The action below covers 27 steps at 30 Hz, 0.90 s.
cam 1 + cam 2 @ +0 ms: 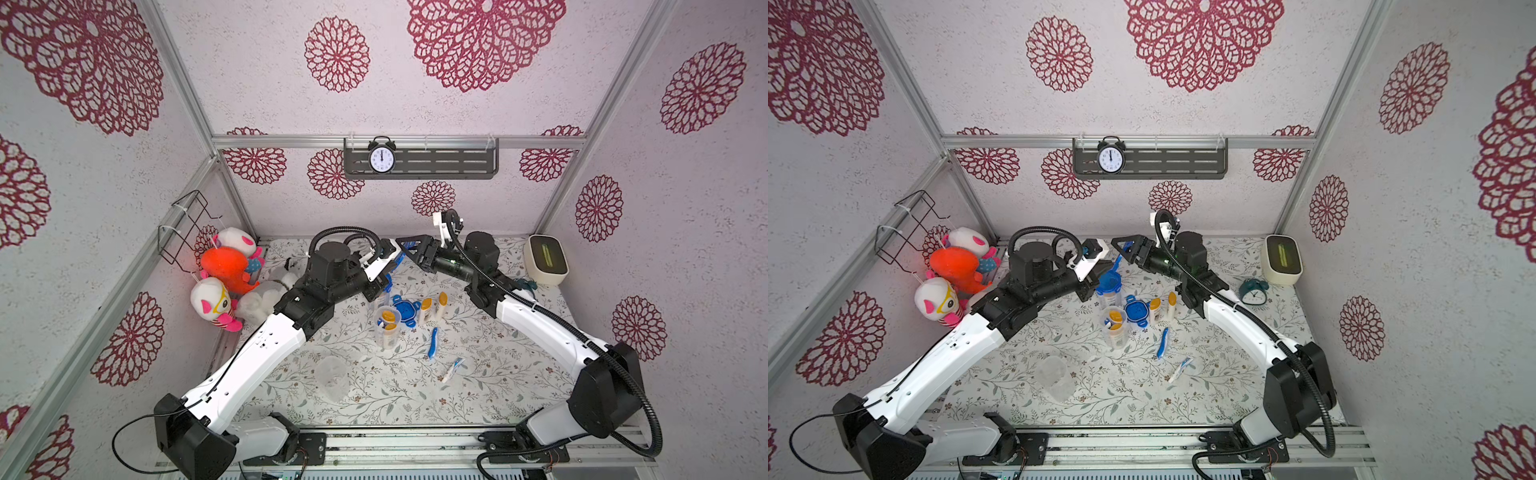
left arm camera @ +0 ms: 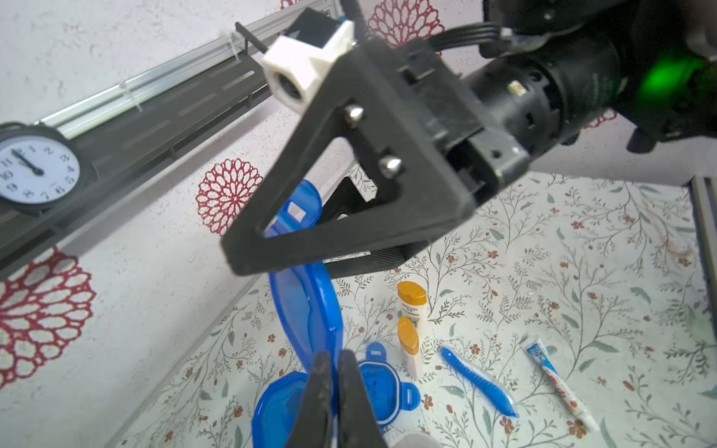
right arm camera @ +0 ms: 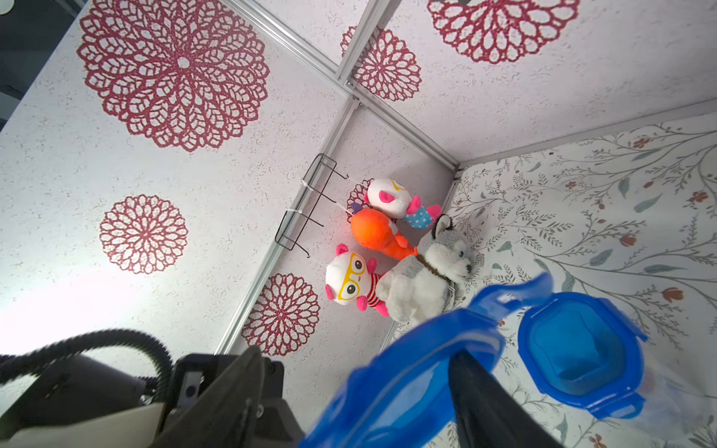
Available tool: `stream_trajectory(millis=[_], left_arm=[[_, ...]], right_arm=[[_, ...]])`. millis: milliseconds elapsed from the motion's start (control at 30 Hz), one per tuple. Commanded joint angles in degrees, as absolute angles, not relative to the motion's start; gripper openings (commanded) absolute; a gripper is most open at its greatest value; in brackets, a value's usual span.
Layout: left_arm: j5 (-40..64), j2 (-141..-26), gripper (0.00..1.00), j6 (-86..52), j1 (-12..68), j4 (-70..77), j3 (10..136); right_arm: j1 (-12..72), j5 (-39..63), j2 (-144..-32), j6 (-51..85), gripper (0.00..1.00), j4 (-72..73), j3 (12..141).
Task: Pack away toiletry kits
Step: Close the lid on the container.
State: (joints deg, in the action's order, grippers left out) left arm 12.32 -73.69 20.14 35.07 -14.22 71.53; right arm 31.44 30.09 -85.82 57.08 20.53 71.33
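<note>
Above the table [image 2: 582, 252], left claw [image 2: 334, 358] pinches lid [image 2: 302, 310].

the lid [image 2: 306, 310] is glossy blue plastic, the plush toys [image 3: 419, 283] fuzzy cloth.

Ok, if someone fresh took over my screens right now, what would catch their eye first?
Probably the pincers tip to tip over the back of the table: the left pincer shut on the edge of a blue lid, the right pincer open around it. Next the bright plush toys heaped in the far left corner, then the black clock on the back-wall shelf.
</note>
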Motion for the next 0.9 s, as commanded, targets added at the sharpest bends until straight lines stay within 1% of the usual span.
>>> stream_trajectory(millis=[0,100,267,367,533,633,667,767,867], left_arm=[[6.52,-74.84,0.0,29.76,37.56,-13.6,72.77],[0.74,-76.01,0.0,34.09,40.13,-13.9,73.9],[-7.13,-78.72,0.0,38.22,42.52,-15.89,76.14],[-7.9,-79.1,0.0,39.51,43.18,-15.05,75.64],[-10.19,-79.61,0.0,41.77,43.68,-13.94,75.13],[-11.16,-80.33,0.0,42.43,43.85,-14.06,74.91],[-11.23,-80.41,0.0,42.53,43.88,-13.54,74.5],[-11.91,-80.01,0.0,43.62,44.54,-11.05,72.77],[-12.61,-79.63,0.0,44.03,44.69,-9.15,71.77]], right_arm=[[31.62,27.48,-84.76,56.93,0.75,19.7,73.2],[31.55,26.09,-84.07,55.53,0.69,16.61,73.14],[31.56,23.36,-81.79,53.64,0.48,13.59,72.27],[31.61,22.13,-80.75,53.52,0.45,13.02,71.4],[31.47,21.3,-80.55,53.5,0.36,12.23,71.12],[31.26,21.4,-80.49,53.66,0.19,12.49,70.62],[31.09,21.44,-80.51,53.99,0.16,12.65,70.3],[30.68,21.94,-80.85,54.81,0.15,12.67,69.7],[30.34,22.66,-81.3,55.27,0.09,12.99,69.17]])
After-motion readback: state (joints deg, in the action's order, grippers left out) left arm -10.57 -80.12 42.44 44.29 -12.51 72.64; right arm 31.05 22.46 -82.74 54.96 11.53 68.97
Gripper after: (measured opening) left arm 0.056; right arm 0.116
